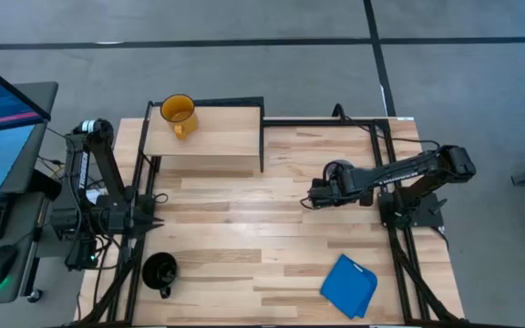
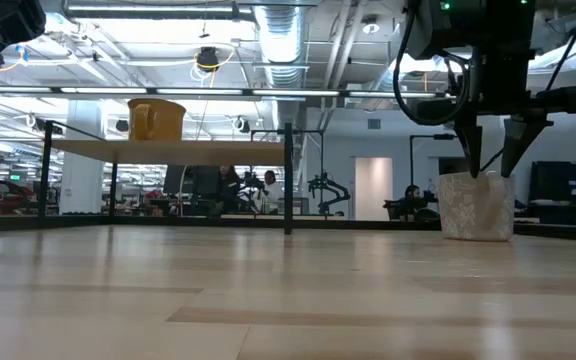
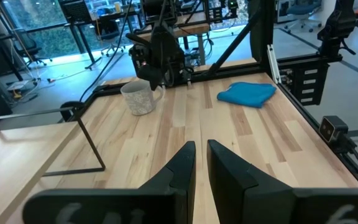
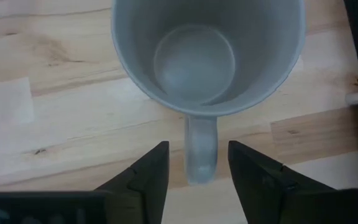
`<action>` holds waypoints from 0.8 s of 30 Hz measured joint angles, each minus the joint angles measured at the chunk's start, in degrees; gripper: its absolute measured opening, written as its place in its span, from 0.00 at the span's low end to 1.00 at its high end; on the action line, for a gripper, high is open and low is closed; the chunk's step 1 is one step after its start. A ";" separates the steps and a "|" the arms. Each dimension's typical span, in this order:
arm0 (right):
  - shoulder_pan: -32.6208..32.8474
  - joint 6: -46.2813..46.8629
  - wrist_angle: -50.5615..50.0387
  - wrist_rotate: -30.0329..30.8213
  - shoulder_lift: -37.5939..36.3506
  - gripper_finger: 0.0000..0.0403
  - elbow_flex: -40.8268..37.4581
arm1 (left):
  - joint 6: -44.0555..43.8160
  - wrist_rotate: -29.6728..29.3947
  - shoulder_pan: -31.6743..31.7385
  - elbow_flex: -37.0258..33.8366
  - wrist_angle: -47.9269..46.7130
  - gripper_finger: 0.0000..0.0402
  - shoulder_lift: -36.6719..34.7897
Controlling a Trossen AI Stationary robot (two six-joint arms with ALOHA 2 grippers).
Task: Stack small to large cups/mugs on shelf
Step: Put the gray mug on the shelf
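A slatted wooden table (image 1: 244,228) is carrying 3 mugs and 1 blue cloth (image 1: 349,285). The yellow mug (image 1: 178,113) is sitting empty on the shelf (image 1: 217,137); the black mug (image 1: 160,271) is standing near the left gripper (image 1: 153,221), whose fingers are pressed together. The right gripper (image 4: 196,165) is straddling the empty grey mug's (image 4: 207,56) handle, fingers apart, and from above its arm is hiding most of that mug.

I count three mugs: one yellow mug (image 1: 178,113), one grey mug (image 4: 207,56) under my right hand, one black mug (image 1: 160,271). One shelf (image 1: 212,137), one blue cloth (image 1: 349,285).
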 joint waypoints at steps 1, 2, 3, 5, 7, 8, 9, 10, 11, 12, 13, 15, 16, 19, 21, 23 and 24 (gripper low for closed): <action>0.04 0.00 0.00 0.11 0.00 0.44 0.00 | 0.00 0.02 0.00 0.00 0.00 0.08 0.00; 0.04 0.00 -0.04 0.08 0.00 0.43 0.00 | 0.00 0.02 0.00 0.00 0.00 0.08 0.00; 0.08 0.00 -0.11 -0.01 0.00 0.42 0.00 | -0.01 0.02 0.00 0.00 0.00 0.08 0.00; 0.09 -0.02 -0.15 -0.13 0.00 0.40 0.00 | -0.02 0.02 0.00 0.00 0.00 0.08 0.00; 0.09 -0.02 -0.04 0.16 0.00 0.38 0.00 | -0.02 0.02 -0.02 0.00 0.00 0.08 0.00; 0.09 -0.02 0.00 0.20 0.00 0.38 0.00 | -0.02 0.02 0.00 0.00 0.00 0.08 0.00; 0.04 -0.02 0.03 0.18 0.00 0.37 0.00 | -0.02 0.02 -0.01 0.00 0.00 0.08 0.00; 0.04 -0.02 0.03 0.19 0.00 0.36 0.00 | -0.02 0.02 0.00 0.00 0.00 0.08 0.00; 0.04 -0.02 0.03 0.17 0.00 0.36 0.00 | -0.02 0.02 0.00 0.00 0.00 0.08 0.00; 0.04 -0.04 0.05 0.16 0.00 0.35 0.00 | -0.02 0.02 0.00 0.00 0.00 0.08 0.00; 0.06 -0.04 0.08 0.16 0.00 0.34 0.00 | -0.02 0.02 0.00 0.00 0.02 0.08 0.00; 0.11 -0.04 0.47 0.16 0.00 0.34 -0.02 | -0.04 0.04 0.00 0.00 0.02 0.08 0.00; 0.11 -0.03 1.27 0.16 0.00 0.33 -0.21 | -0.03 0.04 0.00 0.00 0.02 0.08 0.00; 0.11 -0.02 2.51 -0.07 0.02 0.33 -0.99 | -0.04 0.07 0.00 0.00 0.02 0.08 0.00; 0.11 -0.02 2.67 -0.58 0.02 0.34 -1.27 | -0.04 0.07 0.00 0.00 0.04 0.08 0.00; 0.09 0.00 3.10 -0.99 0.02 0.34 -1.86 | -0.04 0.07 0.00 0.00 0.02 0.08 0.00; 0.09 0.09 3.40 -1.08 0.02 0.34 -2.26 | -0.04 0.08 0.00 0.00 0.04 0.08 0.01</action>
